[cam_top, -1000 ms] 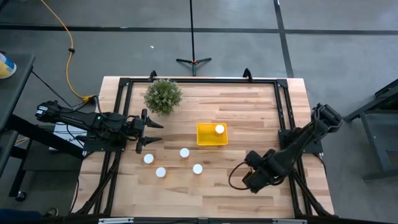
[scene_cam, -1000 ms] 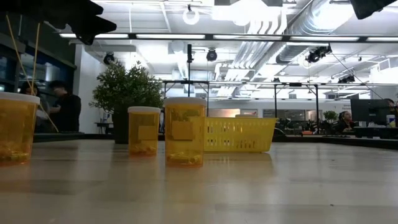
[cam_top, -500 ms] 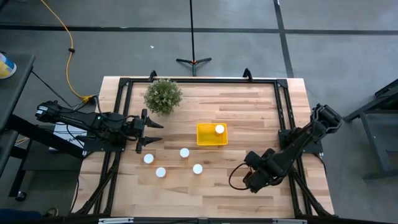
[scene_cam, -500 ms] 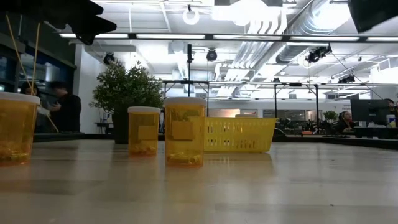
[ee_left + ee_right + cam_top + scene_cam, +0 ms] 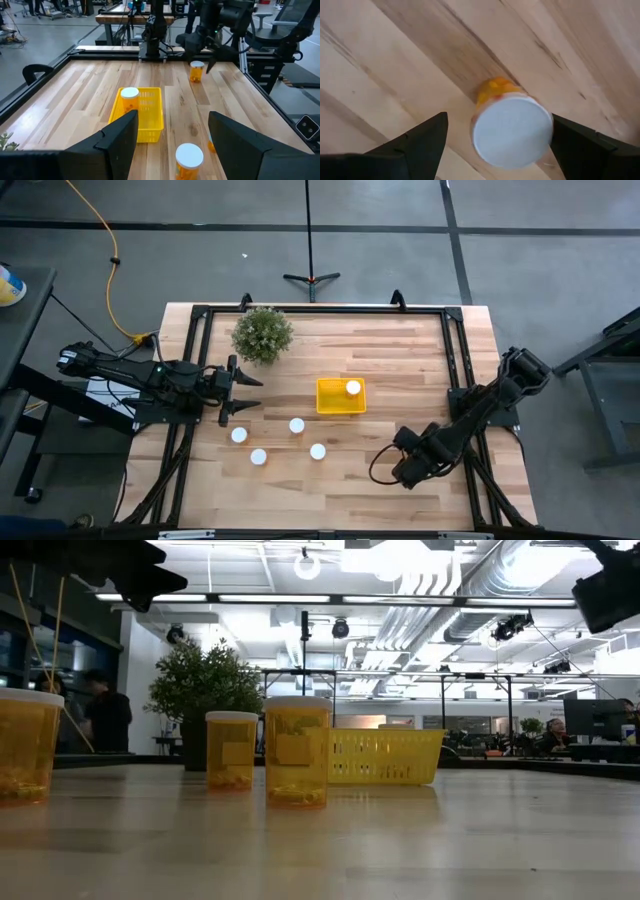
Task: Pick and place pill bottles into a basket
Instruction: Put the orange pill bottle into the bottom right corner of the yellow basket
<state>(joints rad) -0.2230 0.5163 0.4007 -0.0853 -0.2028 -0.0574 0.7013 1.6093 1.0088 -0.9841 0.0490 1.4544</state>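
Note:
The yellow basket (image 5: 341, 407) stands mid-table with one white-capped pill bottle (image 5: 353, 388) upright in it. Several more bottles stand upright on the table's near left: (image 5: 239, 435), (image 5: 258, 457), (image 5: 297, 425), (image 5: 318, 451). My right gripper (image 5: 405, 470) points down, open, over another upright bottle (image 5: 512, 131), with one finger on either side of its cap. My left gripper (image 5: 250, 394) is open and empty, held level at the table's left, facing the basket (image 5: 140, 112). My right gripper stands around the bottle's white cap (image 5: 540, 120) from above. One finger (image 5: 570, 140) is right beside the cap's edge, and I cannot tell whether it touches. The other finger (image 5: 425, 140) is clear of it. The bottle stands upright on the table.
A bushy green potted plant (image 5: 262, 334) stands at the far left. A dark metal frame (image 5: 320, 310) runs around the table's edges. There is bare wood to the right of the basket and along the far side. People show in the room beyond (image 5: 105, 720).
My right gripper has come down toward the bottle under it, as the low view shows, and has stayed open. The bottles and the basket have not moved.

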